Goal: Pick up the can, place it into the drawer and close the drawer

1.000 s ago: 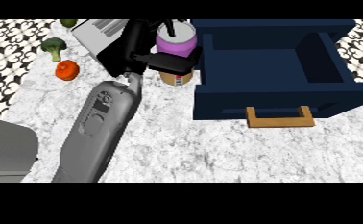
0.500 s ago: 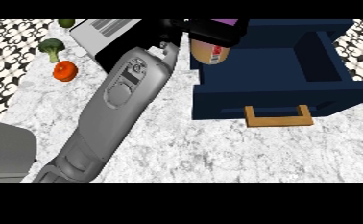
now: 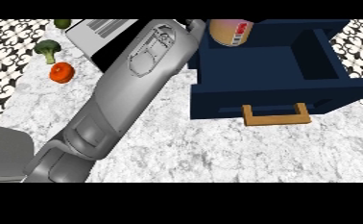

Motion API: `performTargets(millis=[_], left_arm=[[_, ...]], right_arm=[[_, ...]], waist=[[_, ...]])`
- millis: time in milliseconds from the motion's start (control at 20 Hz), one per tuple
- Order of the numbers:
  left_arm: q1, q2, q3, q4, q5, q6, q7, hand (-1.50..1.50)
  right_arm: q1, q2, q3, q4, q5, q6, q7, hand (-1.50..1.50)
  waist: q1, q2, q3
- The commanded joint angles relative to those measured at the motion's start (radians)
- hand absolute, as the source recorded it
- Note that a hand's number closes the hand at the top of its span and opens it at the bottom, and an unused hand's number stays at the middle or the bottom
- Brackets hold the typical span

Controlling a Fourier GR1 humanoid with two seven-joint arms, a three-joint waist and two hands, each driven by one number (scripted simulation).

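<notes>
Logged the can [image 3: 230, 31] at the view's top edge, over the rear-left corner of the open navy drawer [image 3: 269, 98], with only a black sliver of the left hand [image 3: 194, 24] just beside its left side (grip hidden, so cannot tell whether clasped or let go). Noted the grey left forearm [image 3: 142, 74] slanting up across the marbled bench [image 3: 212, 155] from lower left, covering part of a white-and-black box [image 3: 89, 35]. Spotted broccoli [image 3: 48, 49], a tomato [image 3: 62, 72] and a green item [image 3: 62, 23] left of the forearm, well apart from the drawer's wooden handle [image 3: 276, 120].
</notes>
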State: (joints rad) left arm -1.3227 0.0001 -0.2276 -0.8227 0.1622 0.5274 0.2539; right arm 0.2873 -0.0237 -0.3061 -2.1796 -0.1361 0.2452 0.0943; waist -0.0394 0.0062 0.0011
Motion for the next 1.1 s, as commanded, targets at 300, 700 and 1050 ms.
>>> performTargets(millis=[300,700,1050], left_arm=[[-0.154,0.0,-0.074,0.239,0.139,0.024,-0.093,1.5],[-0.196,0.0,-0.165,0.351,0.242,0.052,-0.124,1.5],[-0.14,0.0,-0.24,0.39,0.274,0.102,-0.239,1.5]], right_arm=[[-0.05,0.003,0.043,-0.029,0.037,-0.03,0.059,-1.5],[-0.11,-0.021,0.034,0.048,0.039,-0.023,0.031,-1.5],[-0.169,-0.044,0.016,0.067,0.034,-0.04,0.064,-1.5]], waist=[[-0.019,0.005,0.0],[-0.052,0.014,0.002],[-0.048,0.015,0.001]])
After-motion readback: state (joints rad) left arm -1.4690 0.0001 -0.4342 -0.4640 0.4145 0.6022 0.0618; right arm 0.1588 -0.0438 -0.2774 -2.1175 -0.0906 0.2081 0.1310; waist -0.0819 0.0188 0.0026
